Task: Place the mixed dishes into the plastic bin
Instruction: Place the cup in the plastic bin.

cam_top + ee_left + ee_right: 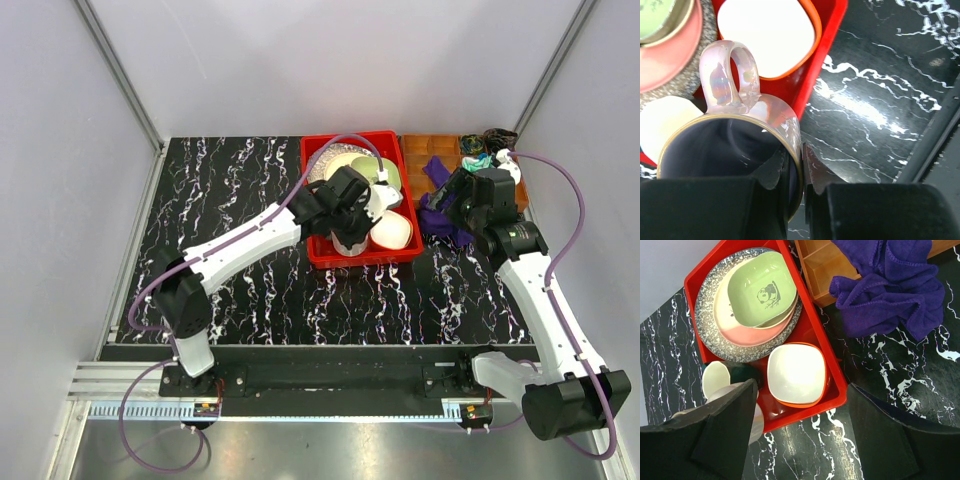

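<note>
The red plastic bin [316, 190] holds a speckled grey plate [710, 335], a pink-cream plate [750, 332], a pale yellow plate's rim [782, 317], a light green bowl [762, 290], an orange-white bowl [796, 374] and a dark green mug [717, 380]. My left gripper [802, 170] is shut on the rim of the mauve cup [730, 75], one finger inside and one outside. It holds the cup over the bin's front left part [350, 240]. My right gripper [799, 390] is open and empty above the purple cloth right of the bin.
A purple cloth [890, 285] lies right of the bin, half over the brown compartmented tray [825, 270]. A teal cloth [478, 160] sits in the tray's far right. Black marble tabletop [230, 190] spreads left of the bin and in front of it.
</note>
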You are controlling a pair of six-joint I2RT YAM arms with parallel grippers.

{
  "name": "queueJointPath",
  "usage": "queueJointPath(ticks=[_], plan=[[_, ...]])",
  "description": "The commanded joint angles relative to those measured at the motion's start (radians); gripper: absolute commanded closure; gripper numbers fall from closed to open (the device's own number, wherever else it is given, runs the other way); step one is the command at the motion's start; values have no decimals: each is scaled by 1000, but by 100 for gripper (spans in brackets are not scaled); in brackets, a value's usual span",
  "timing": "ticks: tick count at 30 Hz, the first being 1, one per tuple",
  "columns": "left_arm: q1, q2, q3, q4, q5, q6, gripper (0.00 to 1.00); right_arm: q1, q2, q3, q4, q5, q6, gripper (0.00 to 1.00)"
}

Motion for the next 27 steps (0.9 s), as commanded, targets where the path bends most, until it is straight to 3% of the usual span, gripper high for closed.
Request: queueJointPath(ticks=[1, 27], plan=[[-3, 3, 91, 90, -66, 77, 100, -11, -20, -5, 9, -18, -16, 19], [-3, 48, 2, 96, -206, 199, 100, -20, -1, -37, 24, -55, 0, 18]])
